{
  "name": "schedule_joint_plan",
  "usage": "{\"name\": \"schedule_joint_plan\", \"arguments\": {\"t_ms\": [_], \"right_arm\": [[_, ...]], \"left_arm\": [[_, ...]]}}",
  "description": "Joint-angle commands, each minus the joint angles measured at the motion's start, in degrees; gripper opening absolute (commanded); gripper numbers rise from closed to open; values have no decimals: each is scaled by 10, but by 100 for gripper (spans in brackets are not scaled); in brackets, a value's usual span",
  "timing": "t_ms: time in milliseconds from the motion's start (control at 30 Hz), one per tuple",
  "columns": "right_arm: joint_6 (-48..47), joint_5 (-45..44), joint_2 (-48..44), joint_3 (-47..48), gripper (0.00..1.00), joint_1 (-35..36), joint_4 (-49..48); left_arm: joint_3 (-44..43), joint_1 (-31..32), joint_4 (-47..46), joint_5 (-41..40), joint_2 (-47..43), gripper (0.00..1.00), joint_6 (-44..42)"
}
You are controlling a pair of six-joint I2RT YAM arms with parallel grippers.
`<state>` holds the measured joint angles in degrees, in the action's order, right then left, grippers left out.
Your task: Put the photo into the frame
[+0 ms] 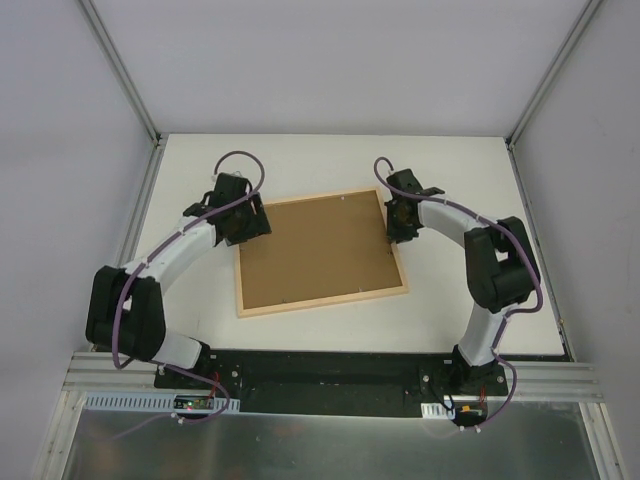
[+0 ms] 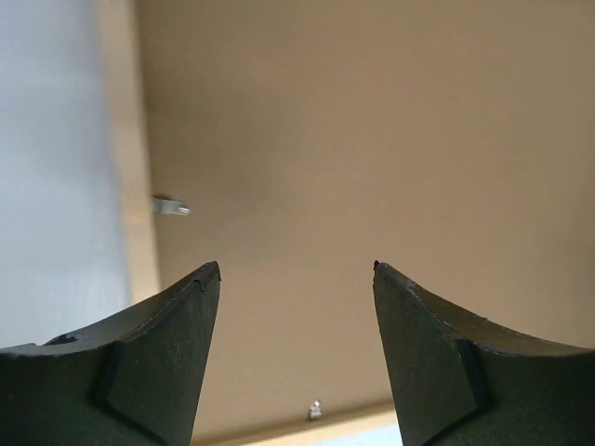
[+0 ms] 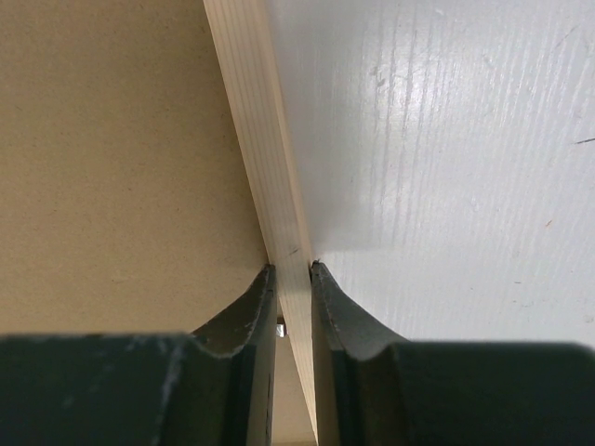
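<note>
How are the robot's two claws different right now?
The left gripper stands open, holding nothing; the right gripper is pinched shut on the frame, on its pale wooden edge. The left gripper hangs over the brown backing board; the right gripper straddles the rim beside the white table. Both have black fingers and point down at the frame.

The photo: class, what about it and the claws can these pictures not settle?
- Photo: unseen in all views; the backing board fills the frame.
- Right wrist view: the right claw shades a small metal piece; unidentifiable.
- Left wrist view: small metal tabs are blurred.
</note>
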<state>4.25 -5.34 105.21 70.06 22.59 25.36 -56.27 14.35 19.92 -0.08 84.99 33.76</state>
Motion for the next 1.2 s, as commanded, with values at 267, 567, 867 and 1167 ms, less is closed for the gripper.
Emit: {"name": "schedule_joint_plan", "arguments": {"t_ms": [267, 567, 867, 1167], "right_arm": [[-6, 21, 41, 21, 22, -5, 21], [-14, 36, 50, 32, 14, -17, 42], [7, 8, -4, 68, 1, -11, 122], [11, -9, -44, 113, 0, -2, 209]], "left_arm": [[38, 142, -8, 32, -111, 68, -90], [37, 277, -30, -33, -134, 71, -156], [-22, 476, -46, -232, -39, 76, -261], [-52, 617, -128, -323, 56, 80, -387]]}}
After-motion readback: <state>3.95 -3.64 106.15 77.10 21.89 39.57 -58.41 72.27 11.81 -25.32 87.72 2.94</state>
